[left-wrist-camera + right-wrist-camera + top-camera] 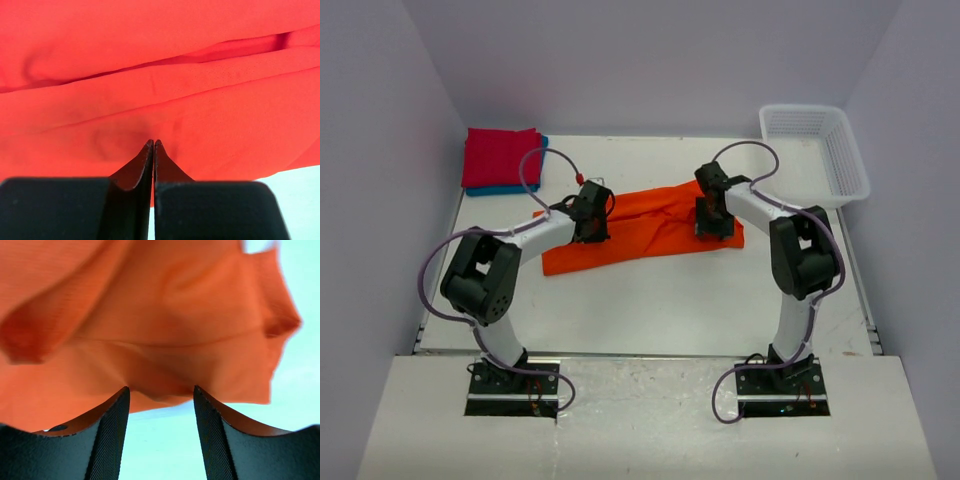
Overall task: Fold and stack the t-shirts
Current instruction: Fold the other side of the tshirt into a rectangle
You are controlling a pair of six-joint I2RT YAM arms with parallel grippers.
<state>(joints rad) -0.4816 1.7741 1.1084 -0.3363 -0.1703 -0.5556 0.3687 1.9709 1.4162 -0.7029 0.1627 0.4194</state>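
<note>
You have the red shirt [500, 157] folded atop the blue shirt [510, 189], mostly hidden, at the far-left corner of the surface [670, 310]. The orange shirt [650, 235] lies rumpled mid-surface, still to fold and stack. Your left fingers [145, 165] are clenched against it; whether they pinch cloth is unclear. Your right fingers [112, 430] are released at its edge.

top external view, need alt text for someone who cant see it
Two white-and-black robot arms reach over a white table, the left gripper and right gripper down on a crumpled orange t-shirt at its centre. A folded red t-shirt lies on a blue t-shirt at far left; a white basket stands far right.
</note>
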